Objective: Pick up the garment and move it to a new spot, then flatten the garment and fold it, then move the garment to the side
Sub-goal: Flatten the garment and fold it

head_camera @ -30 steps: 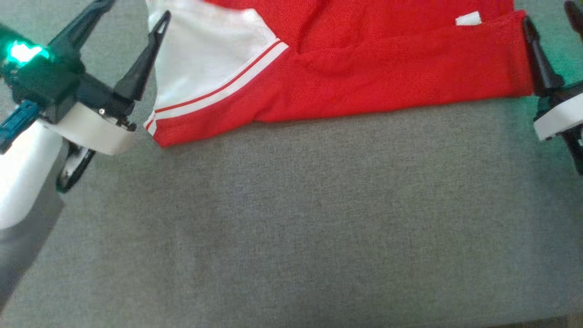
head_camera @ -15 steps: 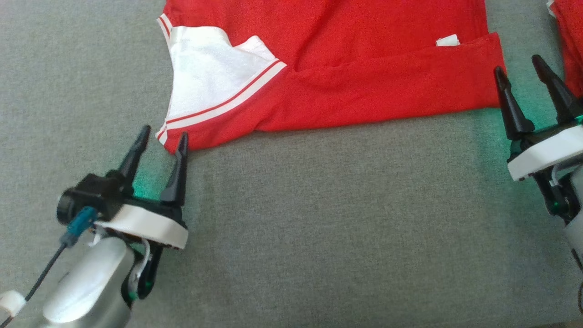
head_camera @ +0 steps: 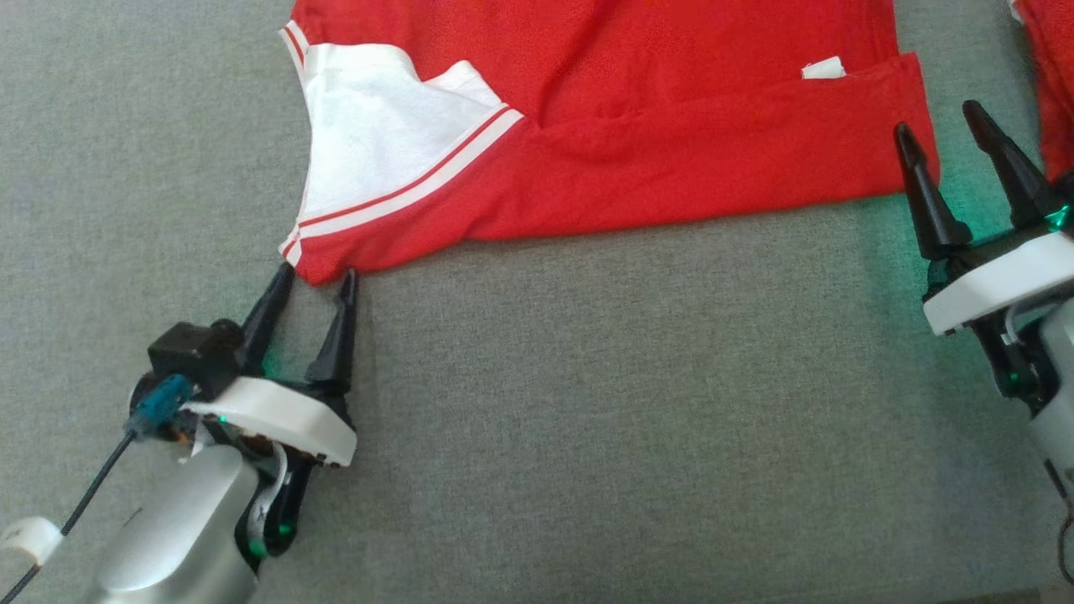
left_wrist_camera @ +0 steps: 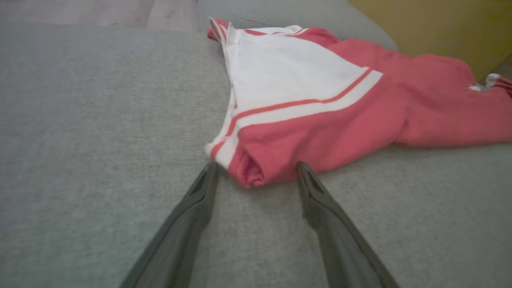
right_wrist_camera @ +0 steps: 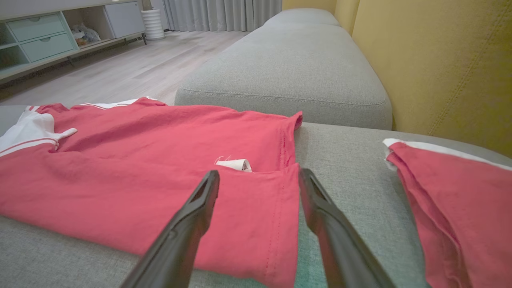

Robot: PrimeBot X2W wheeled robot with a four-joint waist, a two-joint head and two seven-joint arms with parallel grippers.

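A red garment point(head_camera: 671, 143) with a white, red-striped sleeve panel point(head_camera: 369, 143) lies spread on the grey cushion point(head_camera: 587, 419). My left gripper point(head_camera: 317, 275) is open, its fingertips touching or just short of the sleeve's near corner. In the left wrist view that folded corner point(left_wrist_camera: 250, 176) sits between the tips of the left gripper point(left_wrist_camera: 257, 166). My right gripper point(head_camera: 938, 120) is open at the garment's right hem. In the right wrist view the hem edge point(right_wrist_camera: 288, 208) and a white label point(right_wrist_camera: 236, 164) lie at and just beyond the tips of the right gripper point(right_wrist_camera: 259, 173).
A second red piece with white trim point(head_camera: 1053, 84) point(right_wrist_camera: 452, 208) lies to the right of my right gripper. A yellow backrest point(right_wrist_camera: 440, 60) rises behind the cushion, another grey cushion point(right_wrist_camera: 288, 68) adjoins it, and a wood floor with a cabinet point(right_wrist_camera: 40, 32) lies beyond.
The head camera shifted after the earliest frame. Since half a second ago my left gripper has moved slightly back and to the right at the sleeve corner and my right gripper has edged up to the hem.
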